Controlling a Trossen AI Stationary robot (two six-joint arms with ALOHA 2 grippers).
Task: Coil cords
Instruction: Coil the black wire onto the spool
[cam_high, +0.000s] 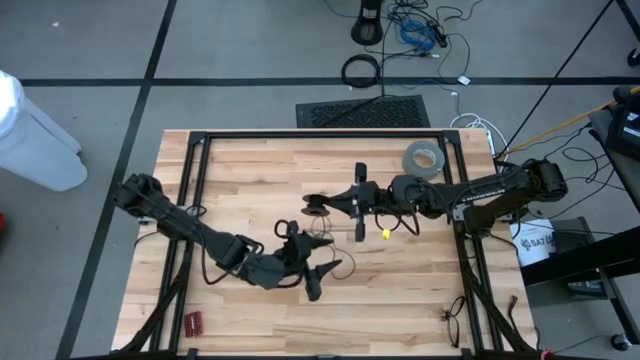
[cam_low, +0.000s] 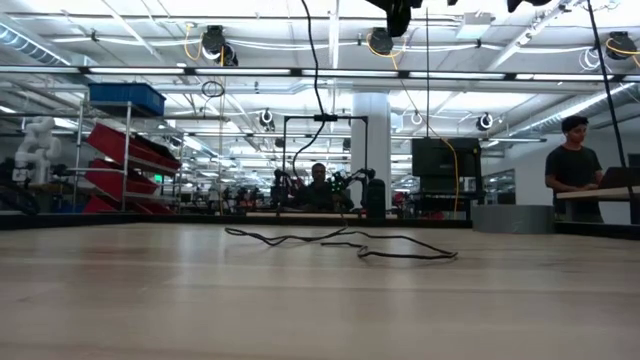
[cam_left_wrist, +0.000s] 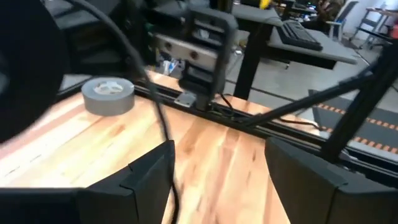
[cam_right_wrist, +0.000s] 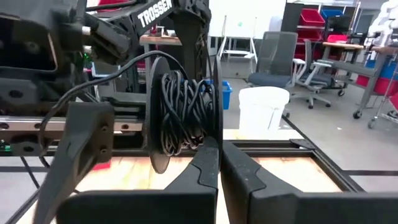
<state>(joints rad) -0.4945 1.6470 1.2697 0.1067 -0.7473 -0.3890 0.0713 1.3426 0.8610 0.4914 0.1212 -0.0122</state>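
The thin black cord is partly wound on a black spool (cam_right_wrist: 180, 112), which hangs above the middle of the table (cam_high: 316, 207). My right gripper (cam_right_wrist: 219, 149) is shut on the spool. A strand (cam_right_wrist: 106, 74) leads off the spool. The rest of the cord (cam_low: 350, 245) lies slack on the wood. My left gripper (cam_left_wrist: 221, 180) stands open near the table's middle (cam_high: 322, 268), clear of the wood. A strand (cam_left_wrist: 163, 124) runs down between its fingers, close to one; whether they touch, I cannot tell. My right gripper pinches the rim of one spool flange (cam_right_wrist: 216, 127) between its two fingers. The fingers come level from the table's right side. The spool is lifted clear of the table, its flanges upright and the wound cord between them.
A grey tape roll (cam_high: 425, 158) lies at the far right of the table. A small yellow piece (cam_high: 385, 233) hangs under my right arm, and a red item (cam_high: 192, 322) lies at the near left. Black frame rails (cam_high: 300, 135) run along the table's edges.
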